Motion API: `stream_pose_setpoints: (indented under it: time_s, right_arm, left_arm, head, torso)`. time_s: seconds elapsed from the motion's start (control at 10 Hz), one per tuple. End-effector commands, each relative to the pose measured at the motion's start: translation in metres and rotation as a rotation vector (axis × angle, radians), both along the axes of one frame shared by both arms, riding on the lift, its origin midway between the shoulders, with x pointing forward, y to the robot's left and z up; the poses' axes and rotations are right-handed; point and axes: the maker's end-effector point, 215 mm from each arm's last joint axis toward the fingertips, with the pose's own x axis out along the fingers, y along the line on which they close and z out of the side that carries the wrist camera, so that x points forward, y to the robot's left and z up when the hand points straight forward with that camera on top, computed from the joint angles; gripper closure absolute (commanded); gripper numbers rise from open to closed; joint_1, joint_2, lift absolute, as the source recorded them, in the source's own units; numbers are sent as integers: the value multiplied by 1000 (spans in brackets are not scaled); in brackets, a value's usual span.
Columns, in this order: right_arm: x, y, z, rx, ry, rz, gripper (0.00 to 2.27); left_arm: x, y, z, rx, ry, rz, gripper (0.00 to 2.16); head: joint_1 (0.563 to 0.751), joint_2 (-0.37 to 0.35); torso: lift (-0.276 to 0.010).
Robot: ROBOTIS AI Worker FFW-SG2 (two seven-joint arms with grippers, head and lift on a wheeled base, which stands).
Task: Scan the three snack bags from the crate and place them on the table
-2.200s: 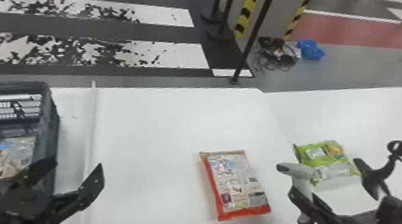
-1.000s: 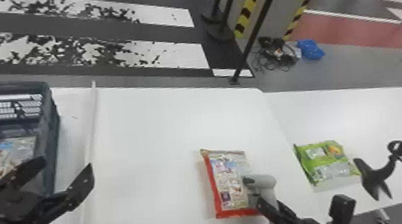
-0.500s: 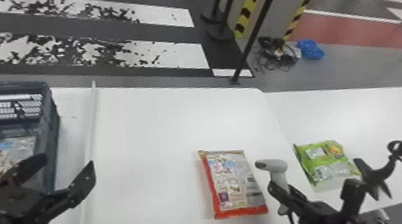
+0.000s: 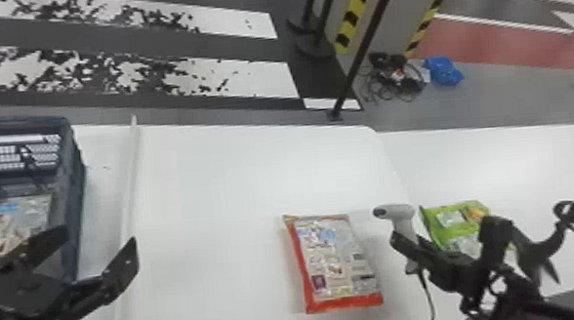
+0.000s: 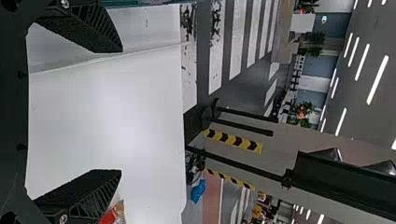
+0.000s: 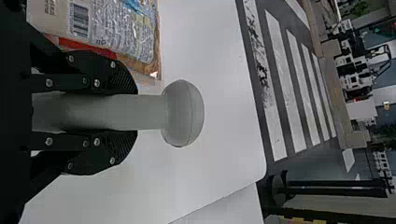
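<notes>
Pinching the grey scanner (image 4: 399,214) by its handle: right tool (image 4: 409,240), fingers closed around it. Red-edged snack bag (image 4: 333,258): flat on the main bench (image 4: 234,190), near the scanner. Green snack bag (image 4: 452,222): on the adjoining bench (image 4: 501,159). Third snack bag (image 4: 21,217): inside the crate (image 4: 70,189). Left tool (image 4: 98,237): spread, beside crate.

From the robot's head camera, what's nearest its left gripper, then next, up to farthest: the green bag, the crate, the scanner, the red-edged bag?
Nearest to the left gripper:
1. Crate, far left.
2. Red-edged bag, middle table.
3. Scanner, in the right gripper.
4. Green bag, right-hand table.
</notes>
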Motion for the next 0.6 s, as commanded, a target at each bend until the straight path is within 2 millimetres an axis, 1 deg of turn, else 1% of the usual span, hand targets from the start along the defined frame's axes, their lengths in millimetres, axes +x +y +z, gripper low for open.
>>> stream_pose_setpoints:
  time_s: [0.0, 0.2, 0.3, 0.4, 0.5]
  right_arm:
    - [4, -16, -19, -14, 43, -6, 2067]
    - [5, -29, -29, -48, 53, 0, 2061]
    - [5, -34, -34, -64, 74, 5, 2054]
    - [4, -45, -43, -83, 101, -5, 2034]
    - [4, -48, -41, -85, 98, -2, 1838]
  left_arm:
    - [-2, 1, -2, 6, 4, -1, 70]
    - [-4, 0, -4, 4, 8, -1, 70]
    - [-5, -3, -4, 3, 9, -7, 70]
    - [-4, -9, -2, 4, 2, -18, 70]
    - [-4, -13, -1, 2, 2, -24, 70]
  head:
    - [695, -350]
    - [695, -350]
    - [695, -350]
    - [695, -350]
    - [695, -350]
  torso:
    - [-36]
    - [-36]
    - [-36]
    - [-36]
    - [-36]
